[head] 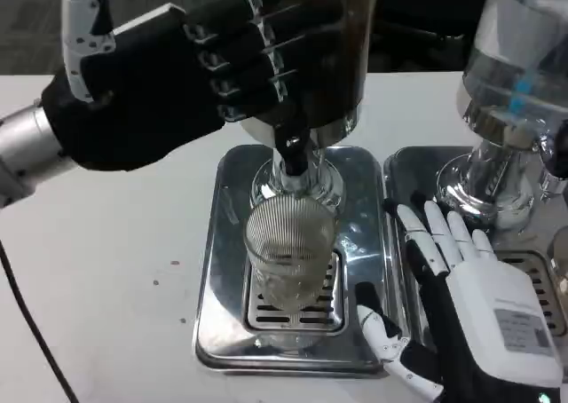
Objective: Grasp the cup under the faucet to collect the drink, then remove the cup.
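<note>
A clear ribbed cup (289,259) stands upright on the slotted grate of a shiny metal drip tray (222,243), right under the black faucet (293,146) of the dark drink dispenser (342,57). My left hand (191,75) is raised at the dispenser's front, its black fingers lying across the body just above the faucet. My right hand (457,301) rests open to the right of the cup, fingers spread and pointing away from me, thumb near the tray's front right corner. It does not touch the cup. Whether liquid is in the cup is unclear.
A second dispenser (519,75) with a clear tank stands at the right on its own metal tray (413,168). White table (115,279) lies to the left of the trays. A black cable (31,332) runs along the left front.
</note>
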